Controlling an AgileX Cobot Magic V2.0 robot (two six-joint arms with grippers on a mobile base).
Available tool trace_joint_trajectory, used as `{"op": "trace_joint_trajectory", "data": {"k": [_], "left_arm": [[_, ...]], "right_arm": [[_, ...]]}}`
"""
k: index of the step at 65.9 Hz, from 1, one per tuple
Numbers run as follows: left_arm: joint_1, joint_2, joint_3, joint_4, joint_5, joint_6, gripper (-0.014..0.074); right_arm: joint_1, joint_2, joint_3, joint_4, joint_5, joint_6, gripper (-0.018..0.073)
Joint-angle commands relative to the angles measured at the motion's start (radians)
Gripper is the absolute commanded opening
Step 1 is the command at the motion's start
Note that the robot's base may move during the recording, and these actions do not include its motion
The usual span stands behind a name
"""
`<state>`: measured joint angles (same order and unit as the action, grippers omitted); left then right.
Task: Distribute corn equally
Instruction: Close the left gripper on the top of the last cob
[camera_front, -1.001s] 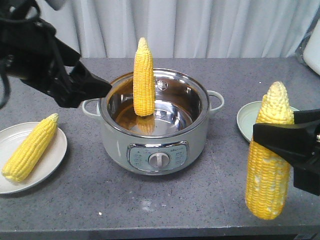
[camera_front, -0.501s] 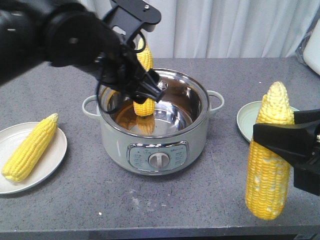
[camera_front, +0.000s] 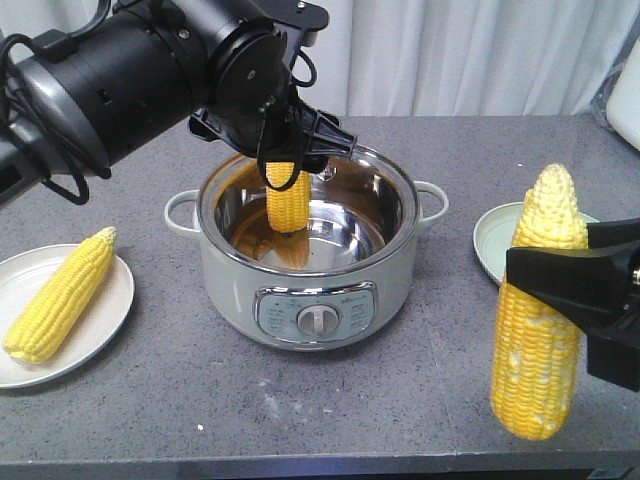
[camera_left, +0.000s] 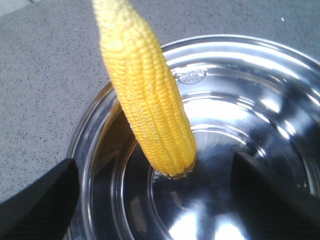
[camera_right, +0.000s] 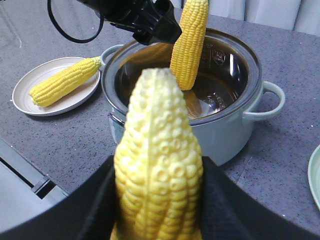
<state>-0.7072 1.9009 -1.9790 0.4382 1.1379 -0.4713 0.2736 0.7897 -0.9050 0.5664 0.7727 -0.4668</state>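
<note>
Left plate: a pale round ceramic plate (camera_front: 108, 322) lies at the left of the grey speckled table (camera_front: 150, 420). It carries one bright yellow plated cob (camera_front: 62, 295) lying flat, tapered tip toward the centre.
Left gripper: the black left gripper (camera_left: 155, 160) hangs over the pot with its fingers spread wide, one on each side of the standing cob, touching nothing.
Pot: a pale grey-green electric pot with a steel bowl (camera_front: 230, 280) sits at the centre of the table.
Standing cob: a yellow standing cob (camera_front: 288, 200) rests butt-down in the bowl, tilted with its tip toward the rim.
Right plate: a pale green round plate (camera_front: 492, 240) is partly hidden; no cob shows on the visible part.
Right gripper: the black right gripper (camera_right: 157, 200) is clamped on a yellow held cob (camera_front: 540, 380), which is upright and clear of the table.
Handling: the cobs look stiff and fairly heavy. The kernel rows should give the pads purchase, but a round body can pivot or roll.
Hold point: the thick middle of the standing cob is best. The tapered tip would likely slip out, and a nudge could topple the cob.
</note>
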Motion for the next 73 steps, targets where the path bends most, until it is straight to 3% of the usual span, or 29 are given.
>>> {"op": "trace_joint_trajectory", "data": {"k": [1, 73], "left_arm": [[0.012, -0.042, -0.035, 0.023, -0.068, -0.064, 0.0593], [0.073, 0.146, -0.035, -0.01, -0.231, -0.067, 0.0593]], "right_arm": [[-0.001, -0.005, -0.024, 0.025, -0.059, -0.007, 0.0194], [-0.001, -0.005, -0.024, 0.025, -0.056, -0.007, 0.0194]]}}
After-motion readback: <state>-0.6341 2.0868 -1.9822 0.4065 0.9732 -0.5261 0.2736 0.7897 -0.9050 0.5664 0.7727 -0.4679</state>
